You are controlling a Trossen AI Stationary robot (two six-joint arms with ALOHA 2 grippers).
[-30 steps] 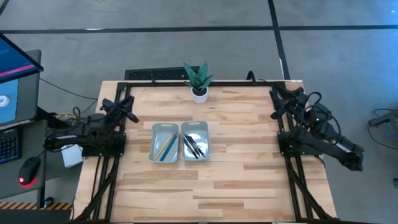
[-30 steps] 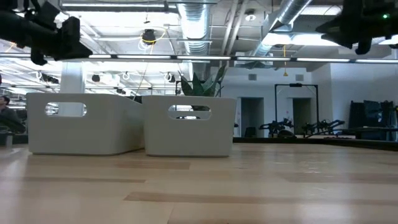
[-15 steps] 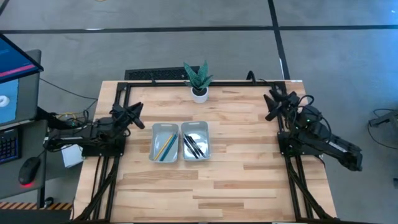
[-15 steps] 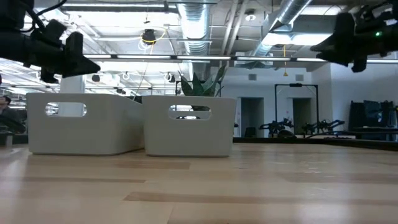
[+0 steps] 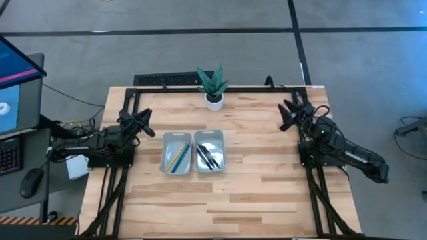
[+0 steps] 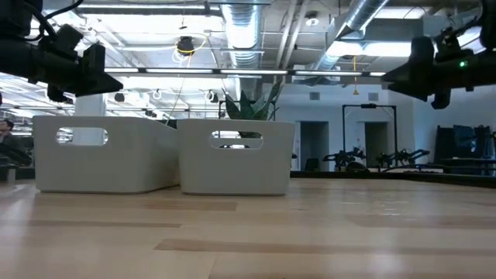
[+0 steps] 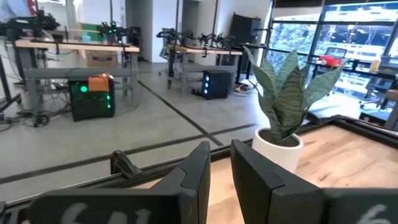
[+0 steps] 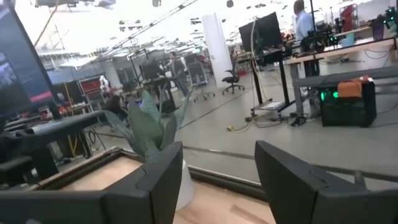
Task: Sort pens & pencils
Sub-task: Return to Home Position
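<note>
Between the nearly clenched left gripper (image 5: 143,121) and released right gripper (image 5: 287,115): potted plant (image 5: 213,85), trays (image 5: 193,151), seemingly unobstructed.

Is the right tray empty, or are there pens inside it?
Not empty. The high view shows black pens lying inside the right tray, beside the left tray holding the pencils.

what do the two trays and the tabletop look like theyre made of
The two trays look like matte pale grey moulded plastic: smooth walls, rounded corners, cut-out handle slots. The tabletop looks like light butcher-block wood with a satin finish: jointed strips with visible grain.
</note>
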